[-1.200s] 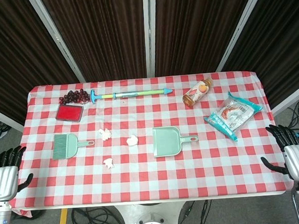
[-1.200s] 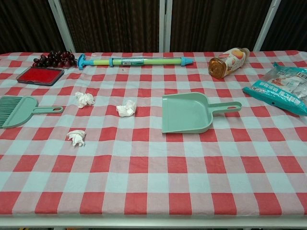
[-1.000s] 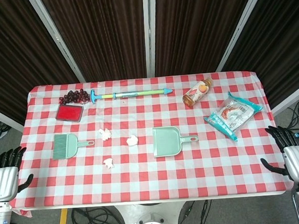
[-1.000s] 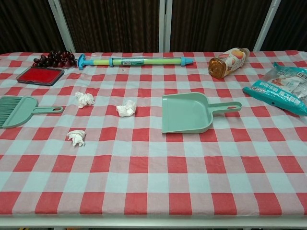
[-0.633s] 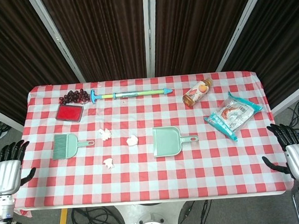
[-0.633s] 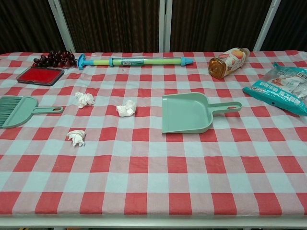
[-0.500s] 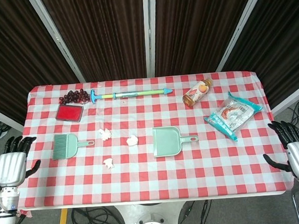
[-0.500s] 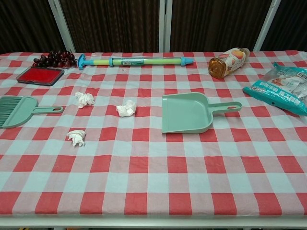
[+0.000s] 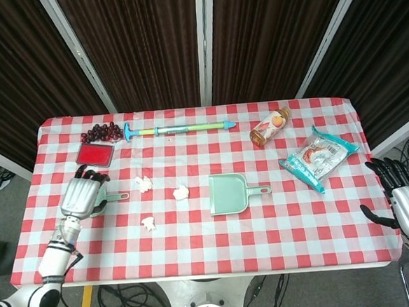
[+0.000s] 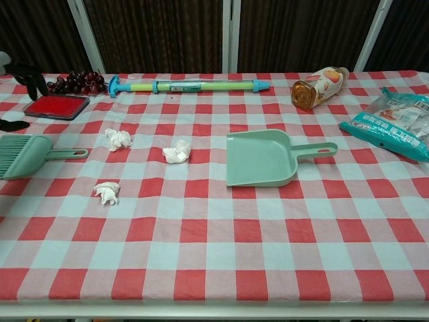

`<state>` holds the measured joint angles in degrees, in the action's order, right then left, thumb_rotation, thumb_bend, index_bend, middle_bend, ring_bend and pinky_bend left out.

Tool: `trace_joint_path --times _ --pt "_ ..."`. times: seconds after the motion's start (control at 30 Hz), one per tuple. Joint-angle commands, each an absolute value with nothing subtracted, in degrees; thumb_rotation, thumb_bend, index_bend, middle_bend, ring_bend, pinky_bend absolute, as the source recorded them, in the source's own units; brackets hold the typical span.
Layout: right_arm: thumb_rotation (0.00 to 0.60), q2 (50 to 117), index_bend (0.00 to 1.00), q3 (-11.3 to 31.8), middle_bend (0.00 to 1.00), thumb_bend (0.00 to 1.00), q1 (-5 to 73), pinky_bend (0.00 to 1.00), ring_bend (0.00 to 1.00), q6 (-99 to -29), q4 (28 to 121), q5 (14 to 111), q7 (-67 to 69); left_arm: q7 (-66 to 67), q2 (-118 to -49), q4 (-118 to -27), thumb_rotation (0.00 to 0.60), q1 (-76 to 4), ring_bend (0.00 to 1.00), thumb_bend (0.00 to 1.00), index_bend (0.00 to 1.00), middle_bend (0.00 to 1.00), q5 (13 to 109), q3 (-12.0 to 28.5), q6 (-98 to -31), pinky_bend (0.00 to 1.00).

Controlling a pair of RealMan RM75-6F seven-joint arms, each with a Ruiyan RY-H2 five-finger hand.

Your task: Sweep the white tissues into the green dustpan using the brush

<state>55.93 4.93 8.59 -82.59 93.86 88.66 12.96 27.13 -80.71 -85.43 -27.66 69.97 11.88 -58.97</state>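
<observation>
Left robot hand (image 9: 81,195) above brush (image 10: 27,155)

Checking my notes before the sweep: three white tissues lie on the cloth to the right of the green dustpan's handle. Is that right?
Not quite. The three white tissues lie left of the green dustpan, on its open-mouth side; its handle points right, away from them. The head view shows this.

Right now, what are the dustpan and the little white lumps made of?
The dustpan looks like moulded plastic: smooth, matte pale green, with one-piece walls and handle. The white lumps look like crumpled tissue paper: soft, creased and dull.
</observation>
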Motion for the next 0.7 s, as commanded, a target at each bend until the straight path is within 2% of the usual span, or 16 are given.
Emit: trace_joint_path --times 0.03,0.3,0.53,0.7 --pt "0.6 55.7 0.1 4.9 0.08 0.16 8.5 0.0 0.0 -82.6 94.2 88.3 12.6 31.9 -85.0 -82.8 0.6 -32.0 0.27 0.23 0.34 0.37 63.3 13.0 -54.6 0.15" --pt "0.6 55.6 0.1 4.8 0.08 0.16 8.0 0.0 0.0 -82.7 94.2 87.6 12.5 42.1 -89.6 -79.1 0.6 -35.7 0.29 0.22 0.34 0.38 53.4 11.8 -54.3 0.16" --pt "0.6 55.4 0.1 4.3 0.08 0.16 7.7 0.0 0.0 -82.5 94.0 87.6 14.1 53.1 -92.7 -78.1 0.6 -38.4 0.29 0.2 0.34 0.38 43.6 10.2 -57.6 0.2" --pt "0.6 55.8 0.1 4.2 0.08 0.16 7.4 0.0 0.0 -82.6 93.6 87.4 14.1 55.3 -94.6 -76.2 0.6 -39.4 0.3 0.21 0.35 0.4 40.3 9.4 -58.4 0.21"
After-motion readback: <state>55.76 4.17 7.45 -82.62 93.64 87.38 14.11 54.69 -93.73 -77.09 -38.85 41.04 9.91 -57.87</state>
